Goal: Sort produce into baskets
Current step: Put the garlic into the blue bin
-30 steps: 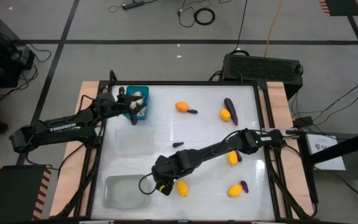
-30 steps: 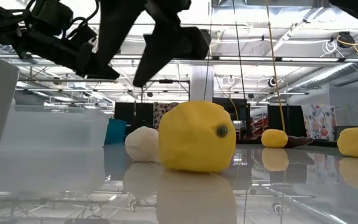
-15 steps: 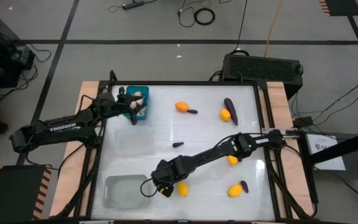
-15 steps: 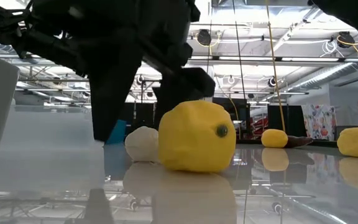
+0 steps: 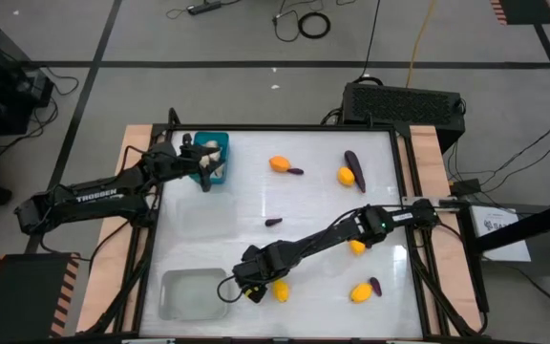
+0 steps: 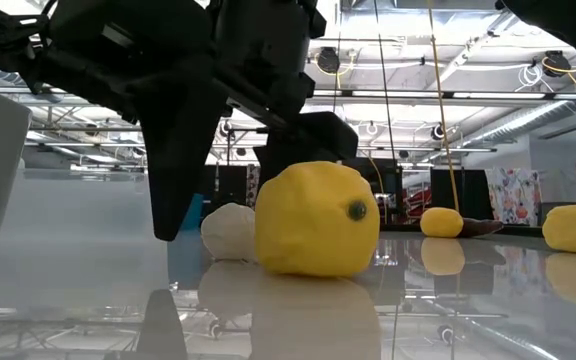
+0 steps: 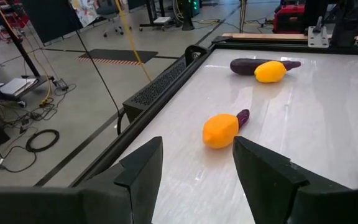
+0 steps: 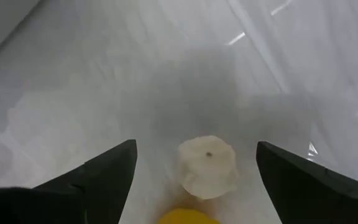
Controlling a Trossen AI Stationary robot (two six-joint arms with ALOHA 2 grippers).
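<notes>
White surface (image 5: pixel 256 205): my right hand (image 8: pixel 194 171) released, straddling garlic bulb (image 8: pixel 207 165).
Risk: lemon (image 8: pixel 182 216) touching bulb; finger may clip it & knock bulb away.

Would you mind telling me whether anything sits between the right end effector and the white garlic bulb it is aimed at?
Nothing visible does. The right end effector is open with the garlic bulb lying between its fingers on bare table; a yellow lemon sits right beside the bulb.
</notes>
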